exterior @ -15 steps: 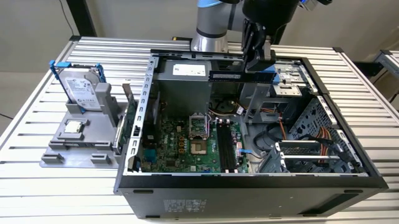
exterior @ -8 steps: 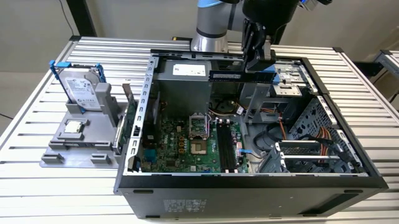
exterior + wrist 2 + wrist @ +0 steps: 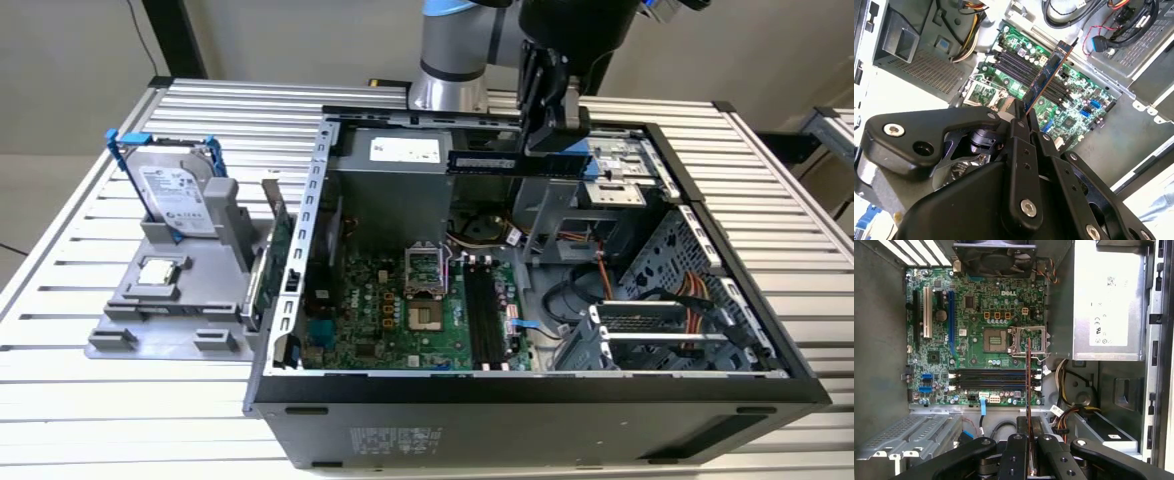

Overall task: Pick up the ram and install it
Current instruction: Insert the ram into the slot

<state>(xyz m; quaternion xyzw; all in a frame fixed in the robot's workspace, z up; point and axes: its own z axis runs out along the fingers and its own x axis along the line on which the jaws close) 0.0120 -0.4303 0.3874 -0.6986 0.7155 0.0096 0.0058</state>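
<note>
Exterior view first: we see the gripper (image 3: 554, 150) hanging over the open computer case (image 3: 320, 200), toward one o'clock of it, with the ram (image 3: 481, 160) held level and well above the motherboard (image 3: 387, 310). The claw is closed near the middle of the stick, and the rest juts out toward nine and three o'clock. In both wrist views the fingers pinch the thin board edge-on, and the ram (image 3: 1028, 380) runs out from the gripper (image 3: 1028, 440) as a narrow line across the green board far below. In the second wrist view the ram (image 3: 1051, 70) shows its bluish face beyond the gripper (image 3: 1021, 117). We judge the pick-up done and the installing not. The black memory slots (image 3: 483, 320) sit at about five o'clock of the motherboard, and in the first wrist view the slots (image 3: 989, 380) all look empty, with the ram well apart from them in height. At nine o'clock of the case the grey holder (image 3: 147, 320) carries the hard drive (image 3: 174, 190) in its blue frame and the small square processor chip (image 3: 158, 270), both untouched. Some things we cannot settle. The arm is cut off at twelve o'clock of the exterior view, and the claw's own body hides how much of the stick lies inside the grip. The slot latches are too small for us to say whether they stand open, but we can tell that the ram is turned across the slots — the views agree by eye.
</note>
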